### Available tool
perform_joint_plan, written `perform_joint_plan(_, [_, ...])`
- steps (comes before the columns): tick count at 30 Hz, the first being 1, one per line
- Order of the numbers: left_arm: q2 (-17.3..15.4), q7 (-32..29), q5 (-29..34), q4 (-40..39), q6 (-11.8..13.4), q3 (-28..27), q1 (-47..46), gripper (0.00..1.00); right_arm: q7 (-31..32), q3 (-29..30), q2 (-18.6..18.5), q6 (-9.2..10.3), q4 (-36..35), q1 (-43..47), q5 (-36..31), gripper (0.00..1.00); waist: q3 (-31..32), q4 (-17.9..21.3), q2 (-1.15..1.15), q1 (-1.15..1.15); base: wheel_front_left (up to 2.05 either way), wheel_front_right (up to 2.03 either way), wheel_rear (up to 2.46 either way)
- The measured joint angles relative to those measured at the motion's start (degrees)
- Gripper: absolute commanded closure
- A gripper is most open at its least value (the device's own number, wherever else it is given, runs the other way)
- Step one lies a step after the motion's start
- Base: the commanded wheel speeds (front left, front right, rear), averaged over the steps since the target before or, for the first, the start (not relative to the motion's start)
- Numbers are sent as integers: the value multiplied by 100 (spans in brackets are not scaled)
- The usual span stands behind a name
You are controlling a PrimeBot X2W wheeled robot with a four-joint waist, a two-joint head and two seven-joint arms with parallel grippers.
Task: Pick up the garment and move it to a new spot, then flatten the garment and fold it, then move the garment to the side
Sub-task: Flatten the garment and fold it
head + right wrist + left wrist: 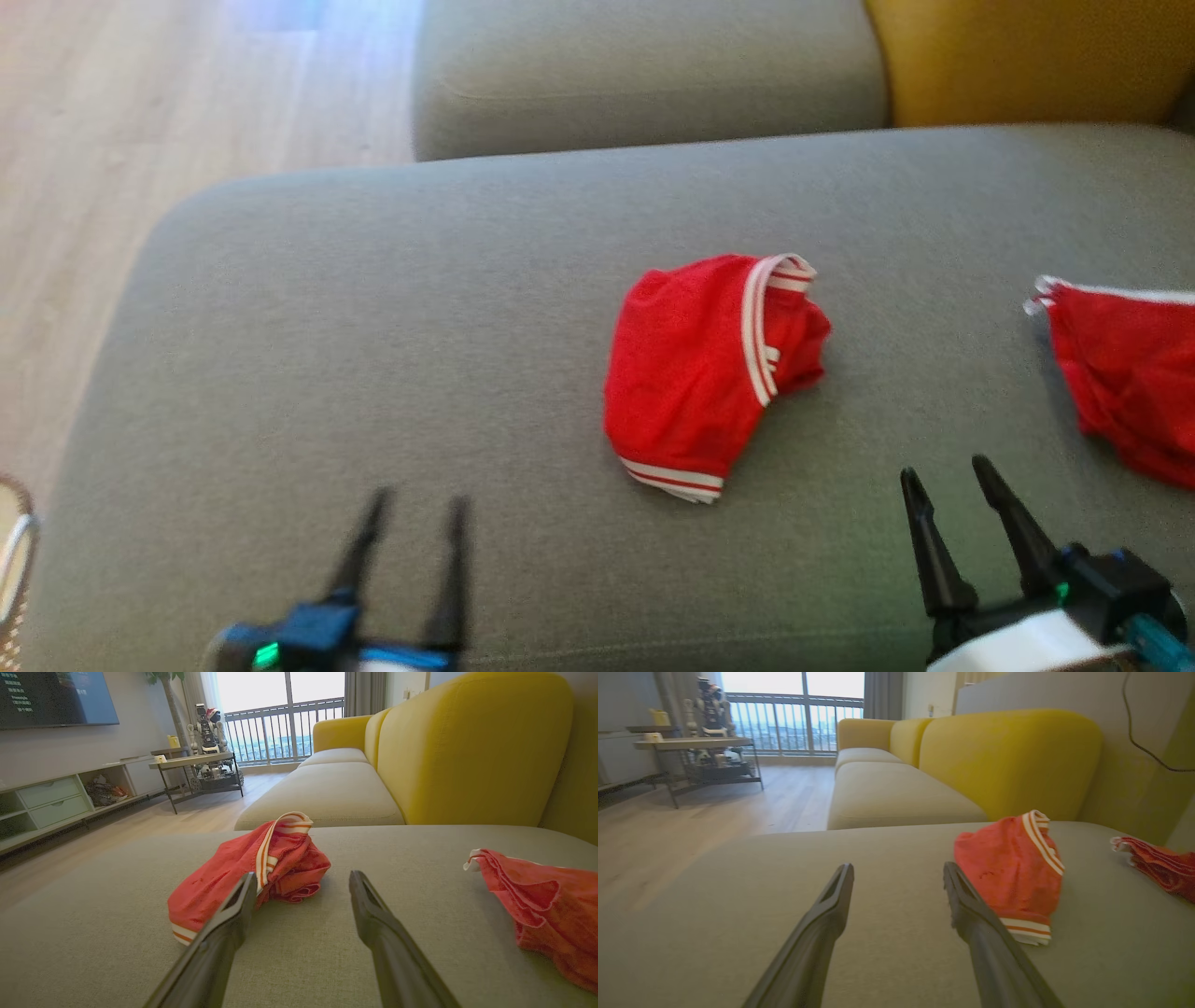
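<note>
cushion first: the grey sofa seat [373, 355] spans most of the head view. its rounded left end drops to the wood floor [140, 140], and its far edge meets a second seat cushion [644, 75] and the yellow backrest [1027, 56]. on it, right of centre, lie the crumpled red shorts [695, 373] with white-striped trim, and nothing grips them. their long axis runs from the striped hem nearest the robot away to the waistband, leaning slightly right. a second red garment [1134, 373] lies well apart at the right edge. the left gripper [420, 499] and right gripper [943, 467] hover over the near side, fingers spread and empty. the shorts lie between them, ahead and left of the right jaws and ahead and right of the left jaws; the right arm looks a little nearer. the broad bare stretch to the left seems the freest room for a new spot, while the other garment crowds the right.
</note>
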State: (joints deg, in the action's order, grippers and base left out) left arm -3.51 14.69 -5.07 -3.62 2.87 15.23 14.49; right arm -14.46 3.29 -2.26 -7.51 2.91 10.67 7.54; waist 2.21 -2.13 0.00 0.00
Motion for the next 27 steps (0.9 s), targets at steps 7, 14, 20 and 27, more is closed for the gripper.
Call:
perform_joint_plan(7, [12, -4, -18, 931, -345, 1557, -1406, 0, 0, -19, -1, 0, -133, -391, -49, 0, -423, 473, 0, 1, 0, 0, 0])
perform_joint_plan(14, [24, -110, -437, 2265, -48, 2529, -3165, 0, 0, -1, -3, 0, -290, -951, 75, 0, -1055, 1062, 0, 2, 0, 0, 0])
perform_joint_plan(20, [30, -203, -731, 3099, 171, 3077, -3912, 0, 0, 13, -2, 0, -287, -1041, 242, 0, -1539, 1527, 0, 2, 0, 0, 0])
perform_joint_plan(27, [53, -96, -703, 3920, 728, 3288, -4590, 0, 0, 14, -2, 0, -294, -1310, 372, 0, -1941, 1905, 0, 1, 0, 0, 0])
